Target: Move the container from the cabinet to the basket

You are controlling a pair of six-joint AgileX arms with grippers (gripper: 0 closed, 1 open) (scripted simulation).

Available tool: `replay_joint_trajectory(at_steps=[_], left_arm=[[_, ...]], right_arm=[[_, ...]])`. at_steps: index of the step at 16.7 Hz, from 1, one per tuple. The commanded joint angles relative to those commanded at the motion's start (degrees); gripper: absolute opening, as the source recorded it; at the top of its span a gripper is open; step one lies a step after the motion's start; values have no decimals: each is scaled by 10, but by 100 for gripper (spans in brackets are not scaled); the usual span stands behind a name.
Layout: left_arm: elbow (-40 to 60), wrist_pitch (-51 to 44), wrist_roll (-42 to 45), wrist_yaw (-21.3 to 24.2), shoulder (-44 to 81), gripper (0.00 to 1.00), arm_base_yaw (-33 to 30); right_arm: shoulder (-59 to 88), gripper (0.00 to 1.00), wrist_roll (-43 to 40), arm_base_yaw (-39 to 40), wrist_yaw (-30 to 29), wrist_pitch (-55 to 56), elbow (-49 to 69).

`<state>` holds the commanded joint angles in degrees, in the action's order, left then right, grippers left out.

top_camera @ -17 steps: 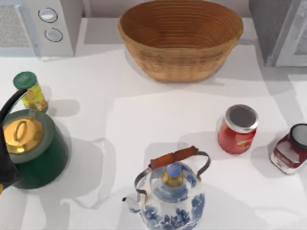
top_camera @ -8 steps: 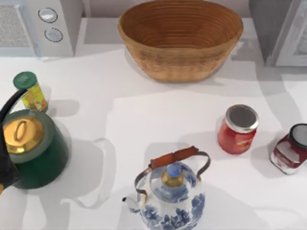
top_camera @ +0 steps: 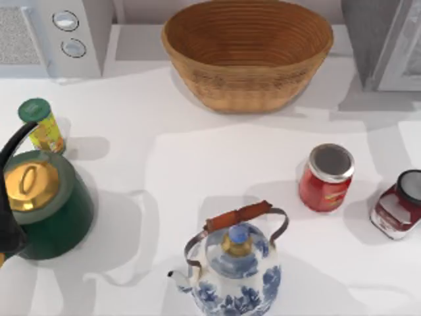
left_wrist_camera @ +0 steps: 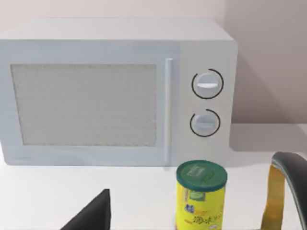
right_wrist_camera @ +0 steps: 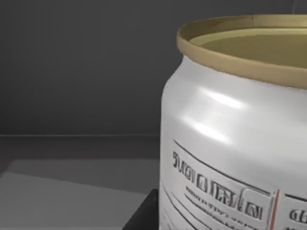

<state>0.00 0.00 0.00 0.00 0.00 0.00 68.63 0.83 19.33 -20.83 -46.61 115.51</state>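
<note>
The container (right_wrist_camera: 235, 139), a whitish-silver can with red markings and a dull gold rim, stands very close in the right wrist view, inside the cabinet's dark grey interior (right_wrist_camera: 81, 72). A dark part of my right gripper (right_wrist_camera: 144, 218) shows beside the can's base. In the top view the cabinet (top_camera: 368, 39) is at the back right, with its pale white-framed door (top_camera: 402, 62). The tan wicker basket (top_camera: 250, 89) sits at the back middle with nothing inside. My left arm is parked at the left, and a dark part of its gripper (left_wrist_camera: 93, 215) faces the microwave.
A red jar with a silver lid (top_camera: 326, 178) and a dark red jar (top_camera: 398, 205) stand on the right. A blue-and-white teapot (top_camera: 233, 266) is at the front. A green kettle (top_camera: 46, 207), a yellow can (top_camera: 41, 125) and a white microwave (top_camera: 59, 33) are on the left.
Shadows on the table below the cabinet have shifted. Nothing on the table has moved.
</note>
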Motion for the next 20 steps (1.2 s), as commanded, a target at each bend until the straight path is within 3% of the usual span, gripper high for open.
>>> replay_joint_trajectory(at_steps=[5, 9, 13, 20], left_arm=[[0, 0, 0, 0, 0, 100, 0], [0, 0, 0, 0, 0, 100, 0], [0, 0, 0, 0, 0, 100, 0], [0, 0, 0, 0, 0, 100, 0]], right_arm=[[-10, 0, 1, -5, 5, 9, -23], [-77, 0, 0, -24, 25, 54, -132], [-189, 0, -1, -55, 59, 130, -335], [-438, 0, -5, -125, 134, 298, -791]])
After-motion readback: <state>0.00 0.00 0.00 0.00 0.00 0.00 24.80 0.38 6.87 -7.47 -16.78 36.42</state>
